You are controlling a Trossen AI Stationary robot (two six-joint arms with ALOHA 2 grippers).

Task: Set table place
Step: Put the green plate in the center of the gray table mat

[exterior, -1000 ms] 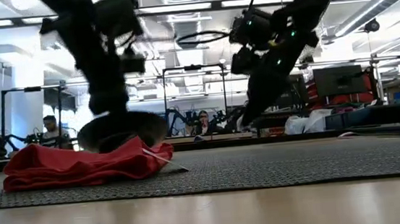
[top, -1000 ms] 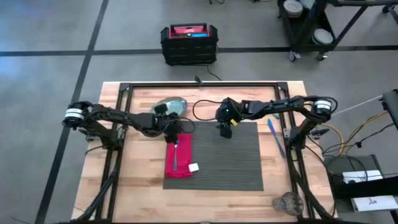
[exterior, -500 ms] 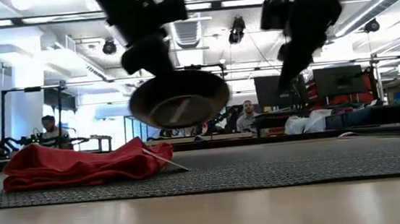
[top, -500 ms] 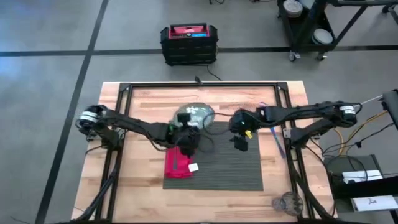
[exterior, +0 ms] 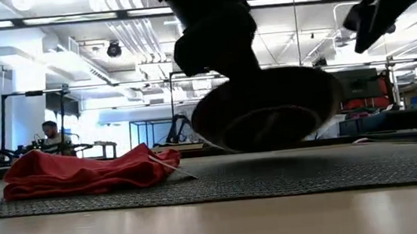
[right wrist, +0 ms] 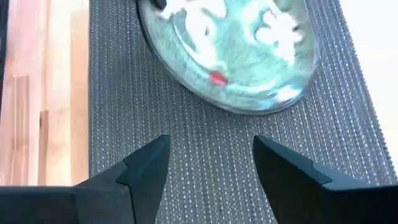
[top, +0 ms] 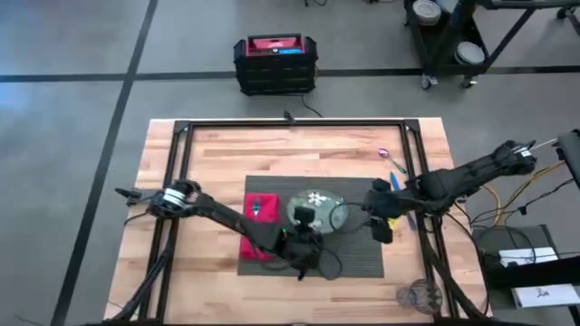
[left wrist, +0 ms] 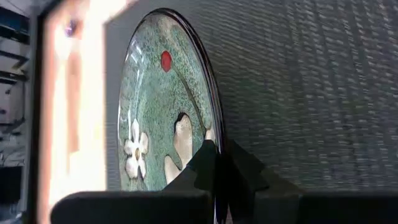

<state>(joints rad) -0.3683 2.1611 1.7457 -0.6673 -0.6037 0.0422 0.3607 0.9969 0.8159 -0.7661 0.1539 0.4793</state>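
The round green flower-patterned plate [top: 317,201] hangs low over the middle of the dark grey ribbed placemat [top: 358,254], with my left gripper [top: 306,228] shut on its near rim. In the low view the plate [exterior: 269,115] is close above the mat [exterior: 311,170]. The red napkin [top: 256,226] lies on the mat's left part with a blue utensil [top: 256,208] on it. My right gripper [right wrist: 211,165] stands open over the mat's right part, right of the plate, with nothing between its fingers. My left gripper pinches the plate's rim [left wrist: 211,134] between its two fingers [left wrist: 204,163], one on the patterned top face and one on the underside. The fingers come from the table's near side. The plate hangs slightly tilted just over the placemat; whether it touches the mat I cannot tell.
A blue utensil [top: 399,172] and a purple one [top: 385,154] lie on the wood right of the mat's far corner. A small clear glass [top: 419,294] stands at the near right corner. Bare planks show along the table's far side [top: 290,149].
My left gripper has carried the plate from the table's far left toward the near and right edges, bringing it down low over the placemat's middle. My right gripper has drawn back toward the right and near edges, staying open.
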